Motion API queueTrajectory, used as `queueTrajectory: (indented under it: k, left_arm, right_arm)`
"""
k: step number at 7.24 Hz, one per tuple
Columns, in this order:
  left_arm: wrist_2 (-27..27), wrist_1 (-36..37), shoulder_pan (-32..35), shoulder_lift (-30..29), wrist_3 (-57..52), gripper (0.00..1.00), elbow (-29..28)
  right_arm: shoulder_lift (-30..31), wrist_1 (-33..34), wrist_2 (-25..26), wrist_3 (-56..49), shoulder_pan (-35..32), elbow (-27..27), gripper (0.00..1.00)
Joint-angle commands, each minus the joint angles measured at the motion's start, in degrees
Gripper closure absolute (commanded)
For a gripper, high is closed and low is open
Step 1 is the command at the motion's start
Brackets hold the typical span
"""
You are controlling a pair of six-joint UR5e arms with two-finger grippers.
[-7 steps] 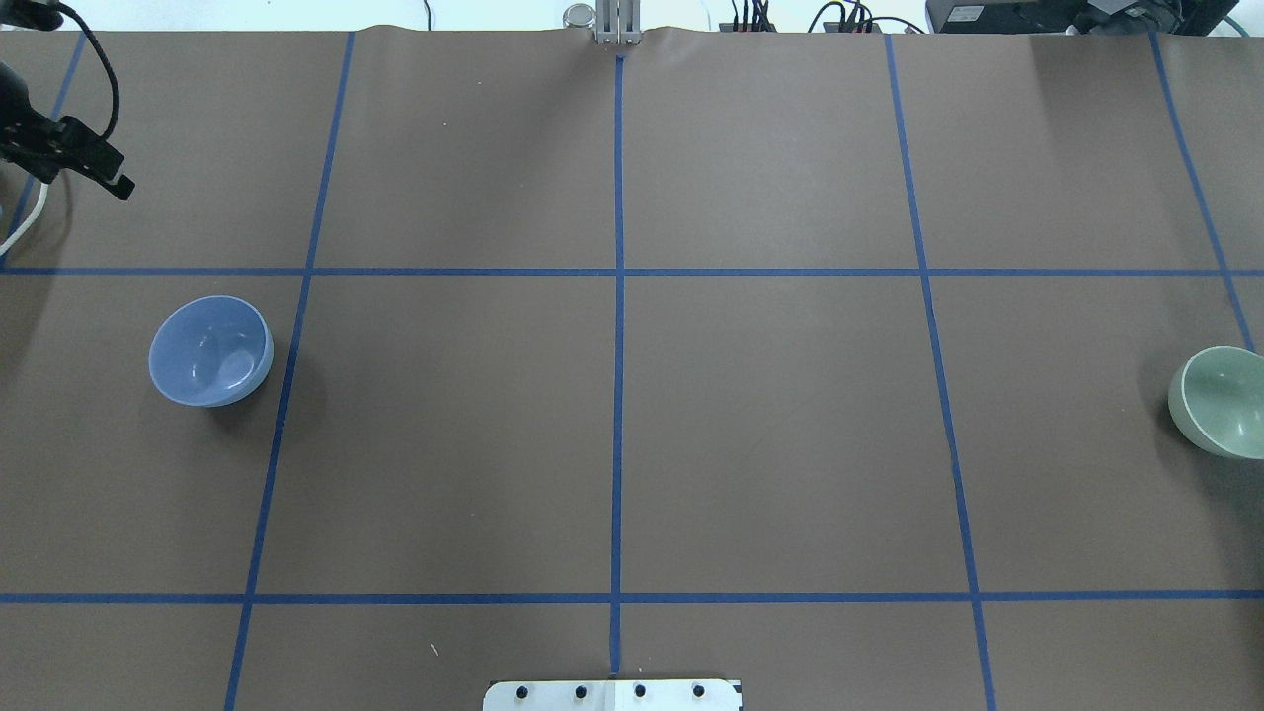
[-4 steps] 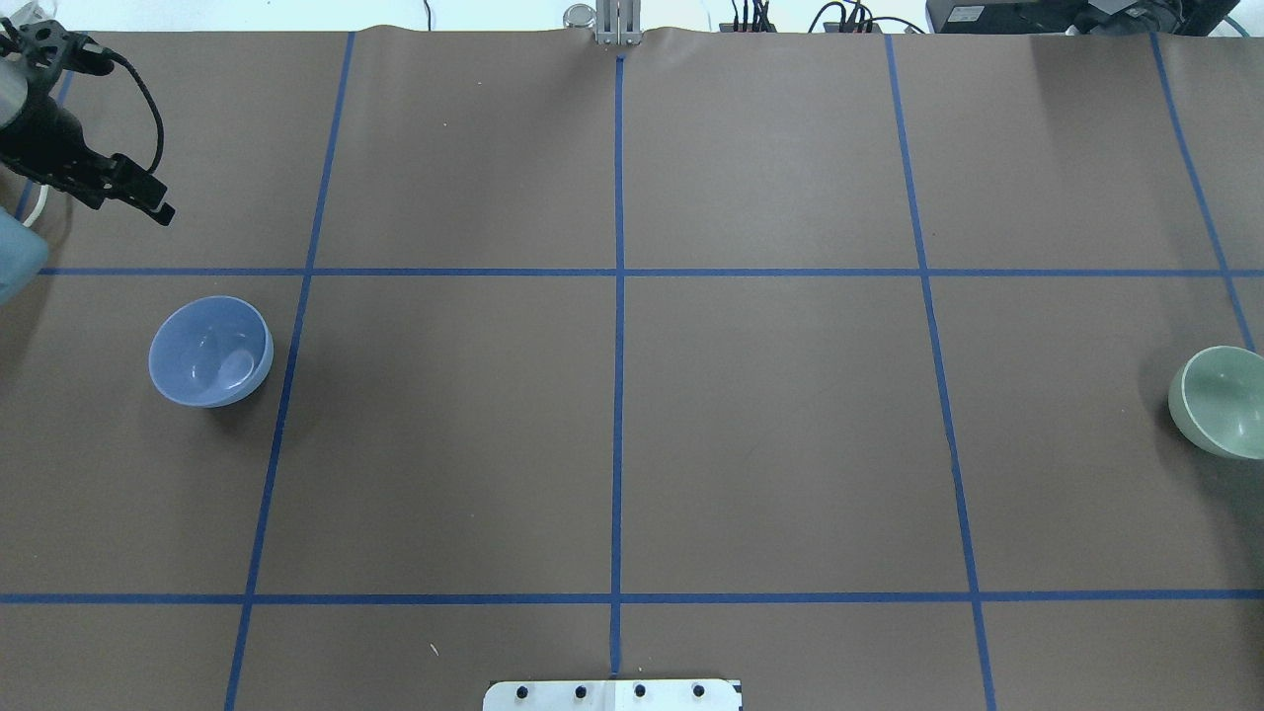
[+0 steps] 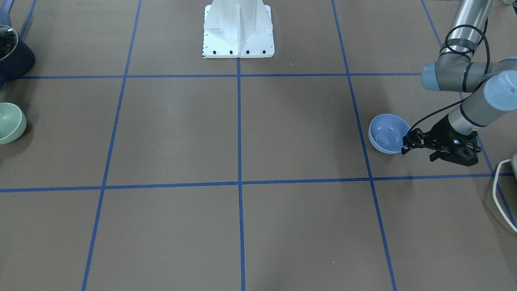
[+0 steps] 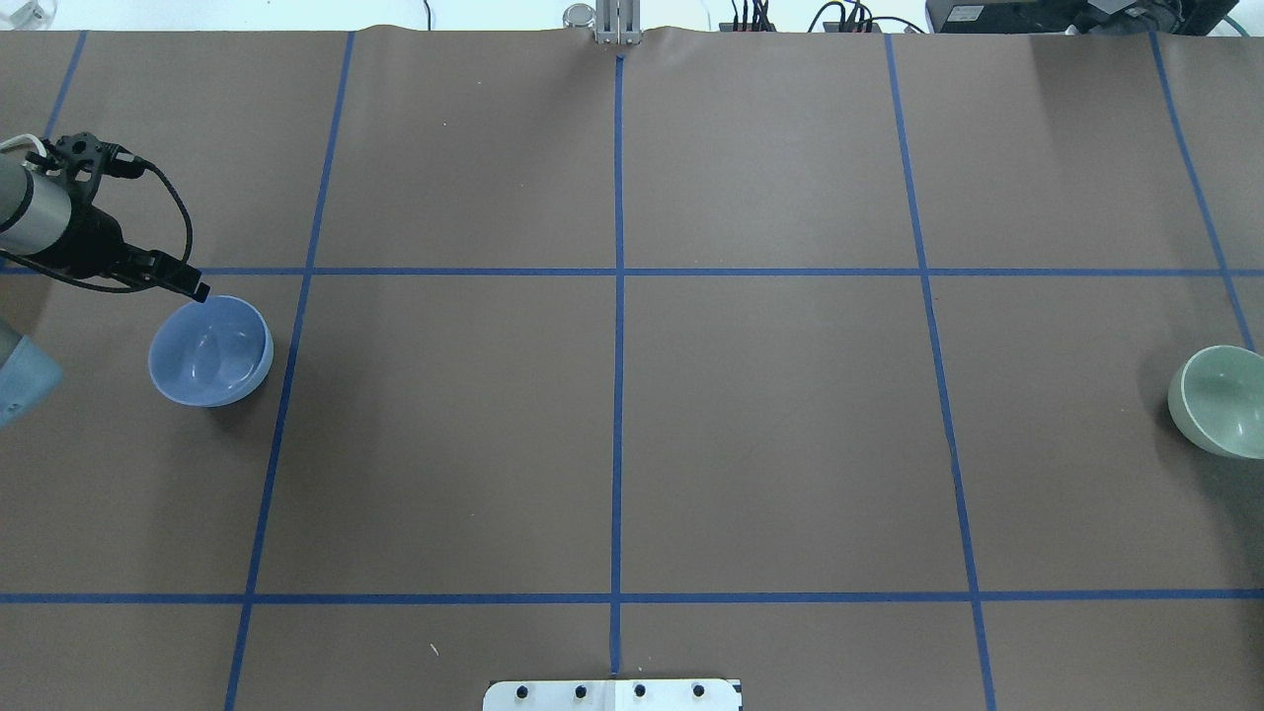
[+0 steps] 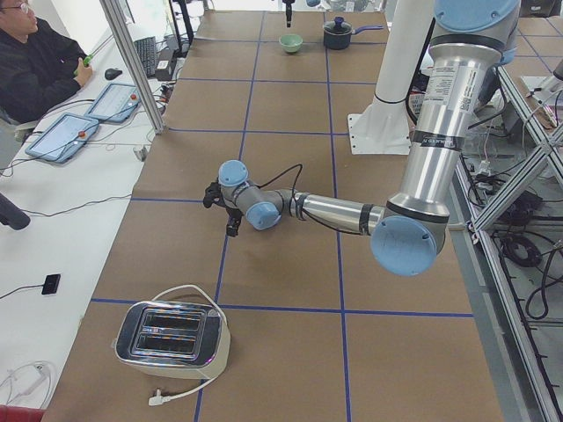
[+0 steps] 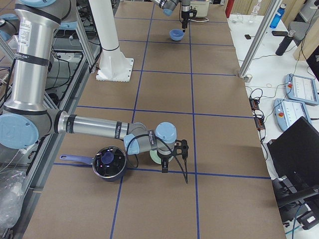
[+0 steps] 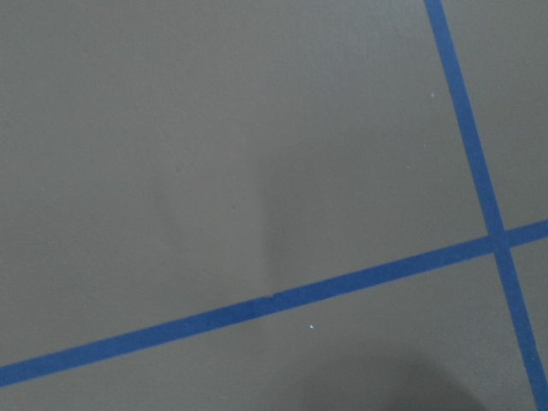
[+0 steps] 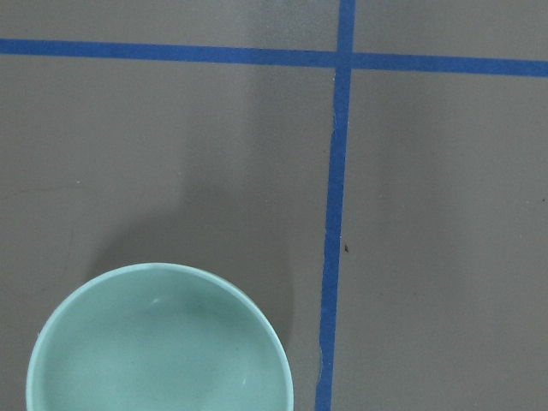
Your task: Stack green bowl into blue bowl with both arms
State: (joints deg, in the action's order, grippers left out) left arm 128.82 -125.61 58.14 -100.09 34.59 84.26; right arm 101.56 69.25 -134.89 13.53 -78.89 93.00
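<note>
Left gripper (image 4: 200, 292), black, two-finger: tips at the far left rim of the small round glossy periwinkle-blue bowl (image 4: 210, 351), left side of the overhead frame. Fingers open; nothing visibly held.

Right gripper (image 6: 174, 158): seen only in side views, just beside the small round glossy mint-green bowl (image 4: 1220, 400) at the right frame edge; open.

Brown blue-taped table (image 4: 632, 434) spans between the bowls, which sit well apart.

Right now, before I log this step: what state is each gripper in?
Left gripper: open; its tip is by the rim of the blue bowl.
Right gripper: open; seen only from the side, near the green bowl.
</note>
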Motion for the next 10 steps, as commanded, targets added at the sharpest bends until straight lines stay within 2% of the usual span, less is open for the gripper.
queueTrajectory:
  k: [1, 3, 4, 6, 7, 9, 10]
  left_arm:
    - [-0.06, -0.68, -0.57, 3.83, 0.57, 0.03, 3.62]
    - [-0.76, -0.68, -2.48, 5.17, 0.83, 0.03, 4.6]
    - [-3.46, -0.68, -5.11, 5.0, 1.7, 0.03, 4.51]
    - [-4.1, -0.68, -5.49, 4.82, 3.03, 0.03, 4.77]
    - [-4.1, -0.68, -5.49, 4.82, 3.03, 0.12, 4.77]
    - [-3.49, -0.68, -5.49, 4.91, 2.94, 0.53, 4.95]
    - [-3.31, -0.6, -5.4, 5.08, 2.94, 0.58, 5.91]
  right_arm:
    - [0.13, 0.01, -0.02, 0.0, -0.04, -0.01, 0.01]
    - [0.13, 0.1, -0.02, 0.09, 0.05, 0.07, 0.01]
    - [0.13, 0.62, 0.24, 0.0, 0.22, -0.1, 0.01]
    - [0.04, 0.28, 0.5, 0.09, 1.45, -1.58, 0.01]
    - [0.04, 0.27, 0.42, 0.09, 1.8, -1.68, 0.01]
    - [0.04, 0.19, 0.24, 0.09, 1.89, -1.68, 0.01]
    - [0.04, 0.18, 0.16, 0.09, 1.89, -1.68, 0.01]
